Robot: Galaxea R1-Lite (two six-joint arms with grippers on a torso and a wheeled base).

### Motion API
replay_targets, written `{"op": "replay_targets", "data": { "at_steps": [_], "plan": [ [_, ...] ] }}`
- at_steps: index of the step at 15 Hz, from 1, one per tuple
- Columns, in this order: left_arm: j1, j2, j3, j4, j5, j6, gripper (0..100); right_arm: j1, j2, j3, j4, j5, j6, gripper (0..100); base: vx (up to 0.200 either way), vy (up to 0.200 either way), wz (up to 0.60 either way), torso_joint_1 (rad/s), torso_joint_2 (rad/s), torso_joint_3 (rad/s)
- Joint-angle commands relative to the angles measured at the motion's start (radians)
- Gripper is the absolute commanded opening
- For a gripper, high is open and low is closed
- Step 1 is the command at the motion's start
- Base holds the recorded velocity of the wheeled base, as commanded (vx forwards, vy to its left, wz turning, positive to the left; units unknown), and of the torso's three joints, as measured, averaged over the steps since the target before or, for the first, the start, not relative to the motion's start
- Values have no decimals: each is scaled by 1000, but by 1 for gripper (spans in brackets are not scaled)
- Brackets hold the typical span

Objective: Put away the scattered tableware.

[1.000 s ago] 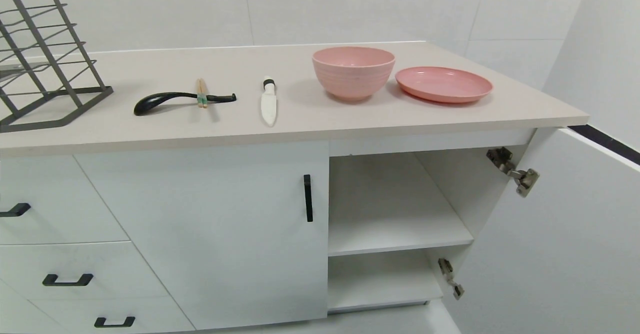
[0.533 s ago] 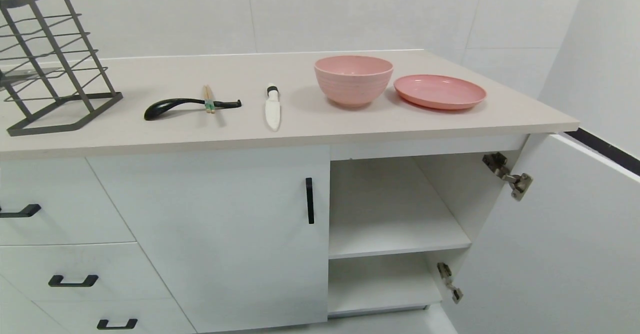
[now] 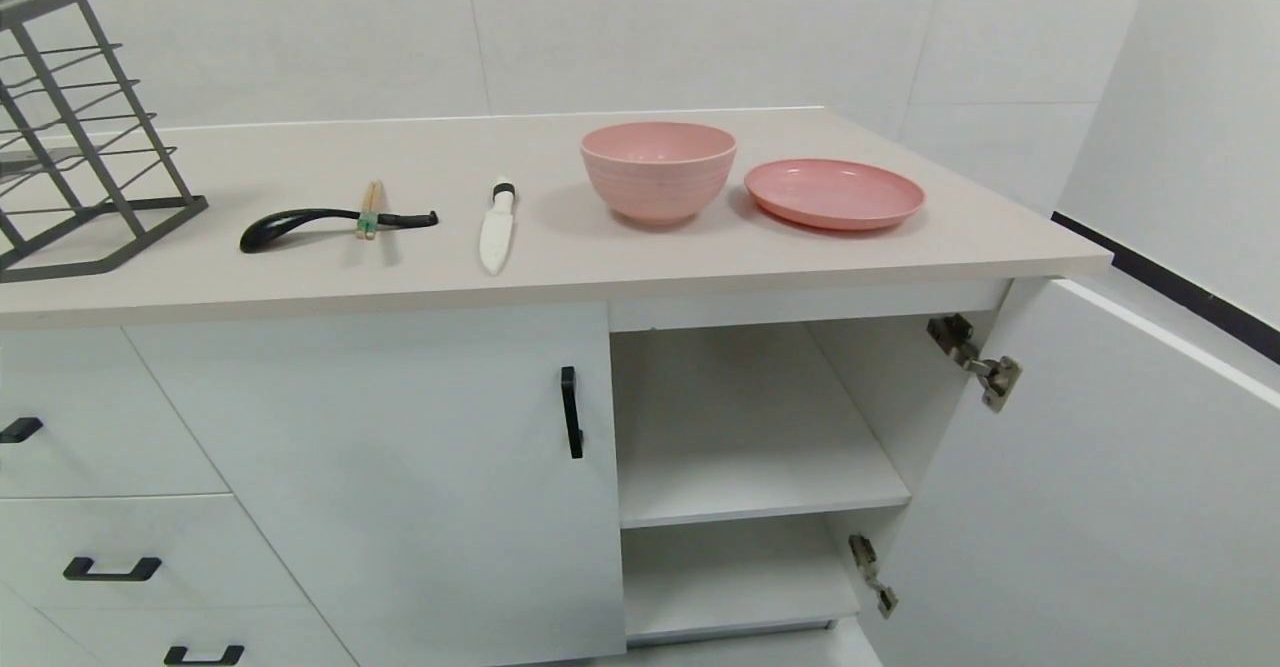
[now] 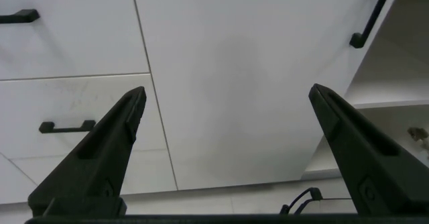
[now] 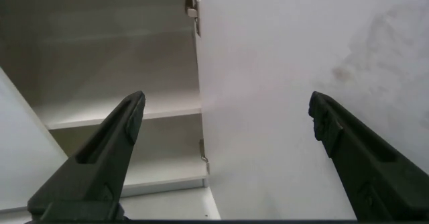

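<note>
Left claw [image 4: 226, 92] and right claw [image 5: 226, 96] released; bowl [image 3: 658, 172] beside plate [image 3: 833, 192] on countertop [image 3: 600, 257] above open cupboard [image 3: 750, 447].

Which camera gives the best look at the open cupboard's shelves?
The head view: both shelves show clearly beside the open door. The right wrist view shows them closer but cropped; the left wrist view catches a sliver of their front edge.

Cut off by the left edge: rack [image 3: 35, 4], top drawer handle [image 3: 20, 430]. By the bottom edge: lowest handle [image 3: 203, 656], open door [image 3: 1050, 507].
</note>
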Motion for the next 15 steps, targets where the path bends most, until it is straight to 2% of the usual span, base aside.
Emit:
{"op": "replay_targets", "data": {
  "at_steps": [1,4,10,13,15],
  "plan": [
    [0,2,0,1,0,0,100,0,0,0,0,1,0,100,0,0,0,0,0,0],
    [0,2,0,1,0,0,100,0,0,0,0,-1,0,100,0,0,0,152,-147,-54],
    [0,2,0,1,0,-7,100,0,0,0,0,1,0,100,0,0,0,245,-490,-219],
    [0,2,0,1,0,-9,100,0,0,0,0,1,0,100,0,0,0,95,-469,-217],
    [0,2,0,1,0,-7,100,0,0,0,0,-1,0,100,0,0,0,271,-503,-222]
  ]
}}
